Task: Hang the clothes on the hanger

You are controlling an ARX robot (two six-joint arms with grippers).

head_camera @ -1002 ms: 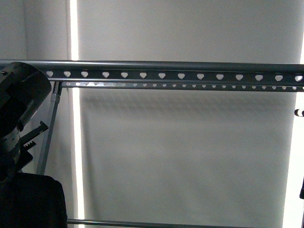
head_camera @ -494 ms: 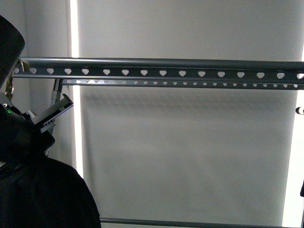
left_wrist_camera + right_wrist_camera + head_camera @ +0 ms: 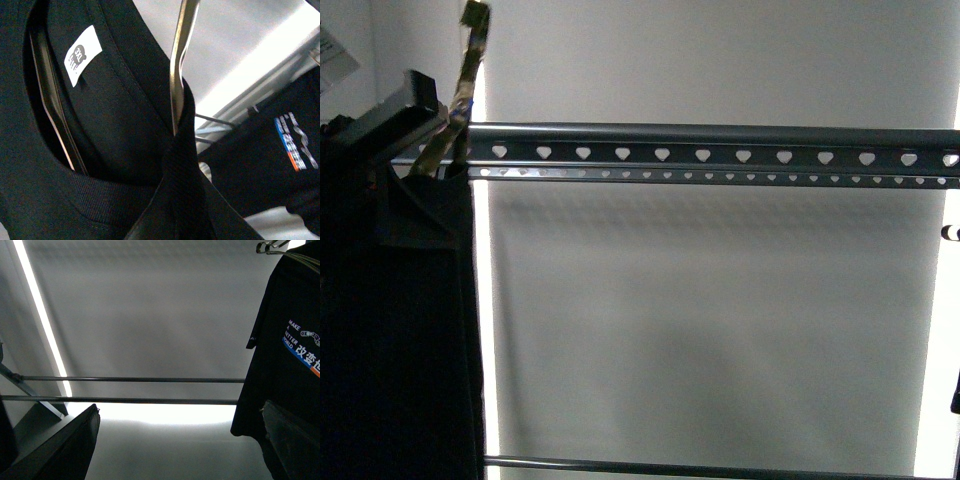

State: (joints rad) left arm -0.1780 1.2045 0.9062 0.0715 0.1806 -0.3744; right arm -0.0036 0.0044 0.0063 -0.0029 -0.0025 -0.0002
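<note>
The clothes (image 3: 400, 340), a black T-shirt, hang in a dark column at the far left of the front view. My left gripper (image 3: 415, 150) is shut on the T-shirt's collar at the height of the hanger (image 3: 720, 156), the dark grey rail with heart-shaped holes. In the left wrist view the collar (image 3: 100, 125) with a white size label fills the picture, and my left gripper (image 3: 175, 215) pinches the collar rib beside a thin wire hanger's neck (image 3: 179, 65). My right gripper (image 3: 177, 445) is open and empty below the rack's thin lower bars (image 3: 130, 380).
A second black T-shirt (image 3: 290, 350) with the white print and blue-orange stripe hangs on a wire hanger at the right; it also shows in the left wrist view (image 3: 280, 150). A pale blind (image 3: 720, 320) is behind the rack. A second, smaller-holed rail (image 3: 720, 179) runs just below the first.
My left gripper has risen from the lower left up to rail height, carrying the T-shirt. The wire hanger's hook now stands above the rail. The fabric now hangs straight down.
</note>
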